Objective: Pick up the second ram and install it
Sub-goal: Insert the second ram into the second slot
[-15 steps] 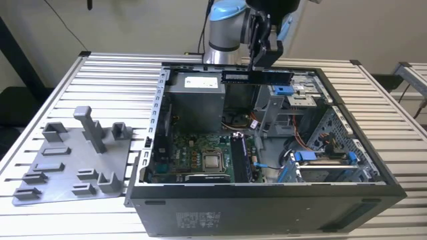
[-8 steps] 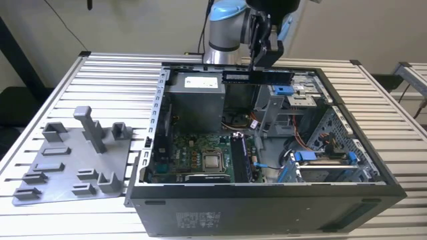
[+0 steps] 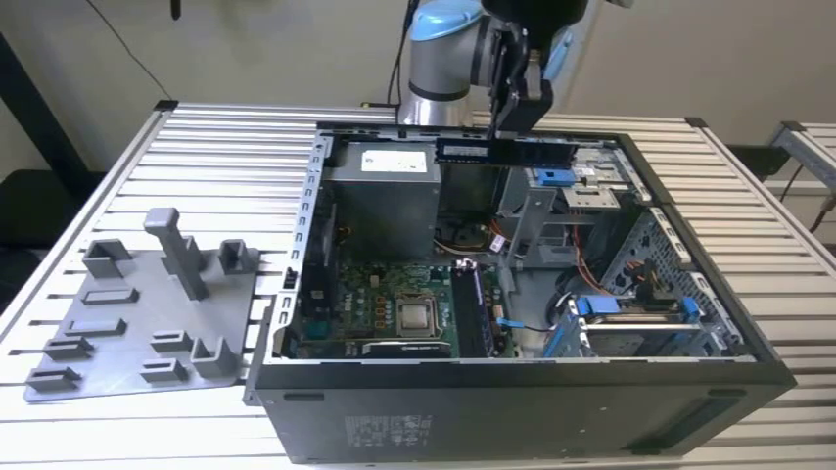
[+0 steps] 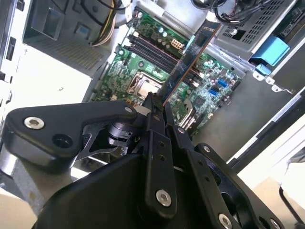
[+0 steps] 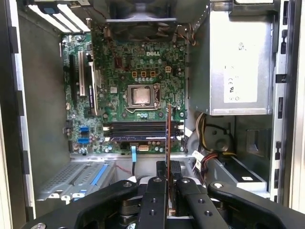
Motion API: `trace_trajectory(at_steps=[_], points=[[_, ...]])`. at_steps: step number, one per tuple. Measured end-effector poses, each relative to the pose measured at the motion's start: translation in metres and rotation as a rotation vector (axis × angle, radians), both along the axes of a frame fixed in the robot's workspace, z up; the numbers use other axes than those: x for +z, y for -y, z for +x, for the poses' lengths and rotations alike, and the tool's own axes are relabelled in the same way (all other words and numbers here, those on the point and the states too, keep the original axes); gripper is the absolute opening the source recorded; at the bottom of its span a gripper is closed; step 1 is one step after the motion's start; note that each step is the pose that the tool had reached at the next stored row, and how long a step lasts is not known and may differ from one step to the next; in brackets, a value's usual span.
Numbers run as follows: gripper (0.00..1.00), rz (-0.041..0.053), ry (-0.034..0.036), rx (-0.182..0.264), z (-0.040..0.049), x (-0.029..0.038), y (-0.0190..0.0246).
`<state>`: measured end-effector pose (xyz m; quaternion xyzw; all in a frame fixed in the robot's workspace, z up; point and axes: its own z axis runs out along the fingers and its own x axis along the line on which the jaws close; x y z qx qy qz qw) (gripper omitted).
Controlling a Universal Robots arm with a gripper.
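Your claw (image 3: 512, 125) is pinching the ram (image 3: 523, 150), holding it level above the open case (image 3: 523, 411), well apart from the tray (image 3: 124, 338) on the table (image 3: 222, 127). The pick-up looks done, so you're in the carry toward install. In the first wrist view the ram (image 5: 167, 129) shows edge-on over the slots (image 5: 138, 130) and seems to cross them rather than run along them. Seating it would call for lining it up parallel with a free slot, then a straight press.
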<state>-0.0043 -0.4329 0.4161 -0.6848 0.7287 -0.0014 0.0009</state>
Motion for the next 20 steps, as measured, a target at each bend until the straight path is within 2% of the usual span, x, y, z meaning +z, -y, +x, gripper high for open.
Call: trace_trajectory(at_steps=[20], points=[[0.14,-0.0118,0.0001,-0.244,0.0005,-0.0024,0.0]])
